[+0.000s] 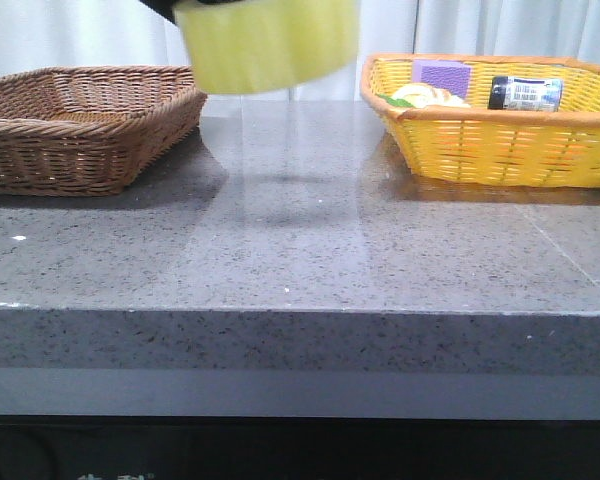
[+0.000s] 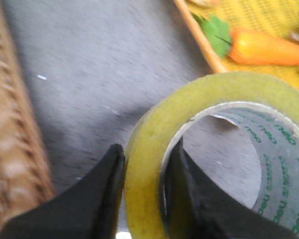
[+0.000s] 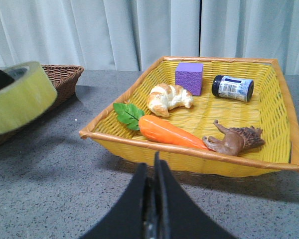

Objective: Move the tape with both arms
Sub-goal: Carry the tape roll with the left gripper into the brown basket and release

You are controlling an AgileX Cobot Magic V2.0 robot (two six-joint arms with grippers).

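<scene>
The tape (image 1: 265, 42) is a wide yellow roll held high above the grey table, between the two baskets. In the left wrist view my left gripper (image 2: 144, 164) is shut on the tape (image 2: 214, 99), one finger outside the roll and one inside its white core with green print. The right wrist view shows the tape (image 3: 20, 97) in the air, level with the brown basket. My right gripper (image 3: 153, 172) is shut and empty, high over the table in front of the yellow basket. Only my left gripper shows in the front view.
A brown wicker basket (image 1: 70, 125) stands at the left. A yellow basket (image 1: 500, 130) at the right holds a carrot (image 3: 164, 130), a croissant (image 3: 167, 97), a purple block (image 3: 189, 77), a dark bottle (image 3: 232, 87) and a brown toy animal (image 3: 234, 140).
</scene>
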